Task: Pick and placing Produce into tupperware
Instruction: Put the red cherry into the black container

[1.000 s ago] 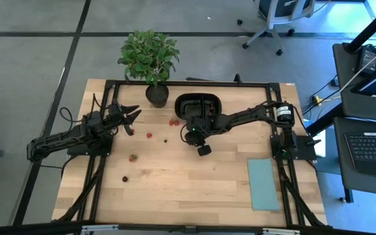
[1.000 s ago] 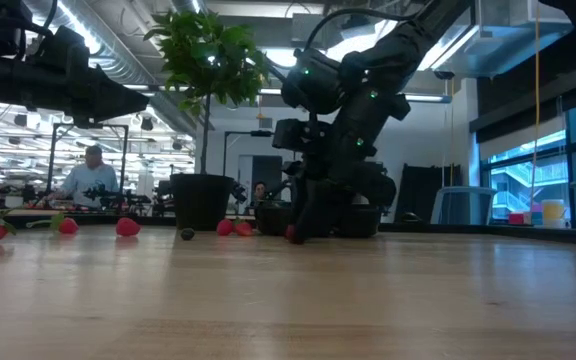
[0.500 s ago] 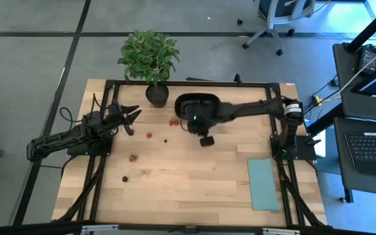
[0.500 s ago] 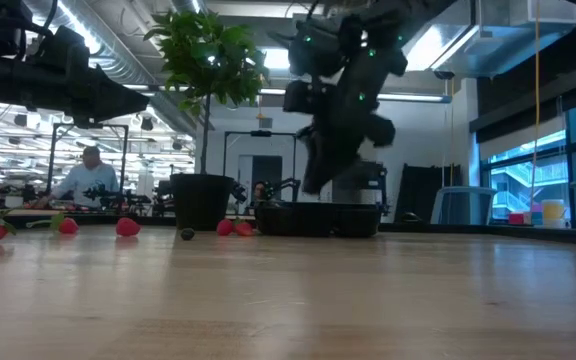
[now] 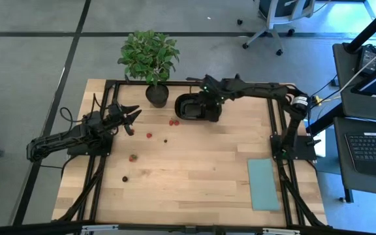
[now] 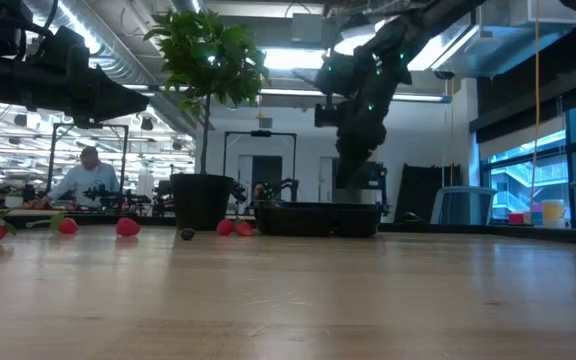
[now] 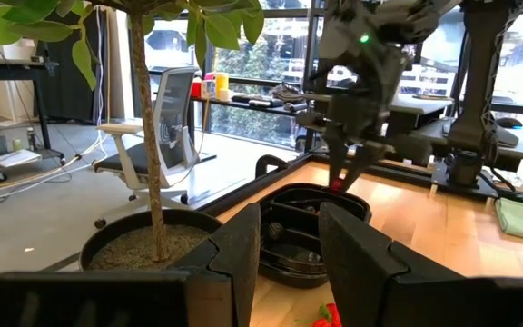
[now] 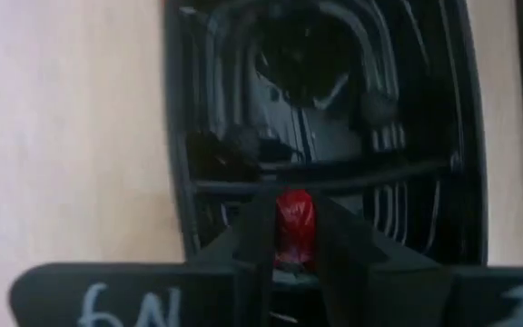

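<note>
Left gripper (image 5: 134, 119): waits over the table's left part, near the back, pointing toward the tray; its jaws stand apart with nothing between them, as the gap between the 2 fingers in the left wrist view shows.
Loose produce, left to right: 1 dark berry (image 5: 125, 178) nearest the front; 1 red berry (image 5: 133, 157) behind it; 1 red berry (image 5: 149, 136) just right of the left gripper; 1 small dark berry (image 5: 164, 140) beside that; 2 red berries (image 5: 173, 121) close together just left of the tray. All lie on the bare wood.
Potted plant (image 5: 150, 57): leafy green, in a dark pot at the table's back edge, just left of the tray.
Black tray (image 5: 189, 106): at the back middle of the table, glossy, oval, 2 compartments split by a divider; the right wrist view shows at least 1 small dark piece (image 8: 209, 154) lying inside near the divider.
Right gripper (image 8: 293, 238): hangs above the tray, clear of it in the low view; its jaws are narrow, pinching 1 red berry (image 8: 293, 221) over the tray's divider.
Right arm (image 5: 260, 91): reaches from the table's right side across the back to the tray.
Teal sheet (image 5: 264, 184): flat on the table's front right, well apart from the tray.
</note>
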Action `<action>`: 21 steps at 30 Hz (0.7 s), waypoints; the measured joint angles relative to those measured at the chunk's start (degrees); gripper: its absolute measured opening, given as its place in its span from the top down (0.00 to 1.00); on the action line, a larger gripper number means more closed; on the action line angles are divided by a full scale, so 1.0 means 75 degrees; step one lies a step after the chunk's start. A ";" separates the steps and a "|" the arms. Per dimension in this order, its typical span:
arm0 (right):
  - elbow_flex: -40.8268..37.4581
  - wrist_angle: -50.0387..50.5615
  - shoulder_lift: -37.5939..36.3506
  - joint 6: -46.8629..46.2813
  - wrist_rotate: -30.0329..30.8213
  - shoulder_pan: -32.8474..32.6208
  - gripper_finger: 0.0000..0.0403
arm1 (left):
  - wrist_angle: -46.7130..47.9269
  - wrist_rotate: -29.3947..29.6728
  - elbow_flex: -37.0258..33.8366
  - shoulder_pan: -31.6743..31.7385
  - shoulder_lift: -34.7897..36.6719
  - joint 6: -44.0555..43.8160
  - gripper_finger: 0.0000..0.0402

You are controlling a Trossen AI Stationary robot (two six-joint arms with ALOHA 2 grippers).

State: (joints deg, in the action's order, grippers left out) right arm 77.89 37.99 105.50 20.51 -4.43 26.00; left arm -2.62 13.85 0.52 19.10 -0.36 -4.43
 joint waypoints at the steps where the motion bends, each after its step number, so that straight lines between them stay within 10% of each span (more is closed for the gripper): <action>1: 0.0000 0.0058 0.0041 -0.0078 -0.0003 0.0088 0.83 | 0.0000 0.0000 0.0001 -0.0002 0.0000 0.0000 0.73; 21: -0.0495 -0.0080 0.0361 -0.0128 -0.0020 0.0334 0.83 | 0.0000 0.0000 0.0000 -0.0002 0.0000 0.0000 0.73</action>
State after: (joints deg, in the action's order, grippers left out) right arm 74.17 37.38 108.20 19.55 -4.58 28.51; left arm -2.61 13.85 0.53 19.09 -0.36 -4.43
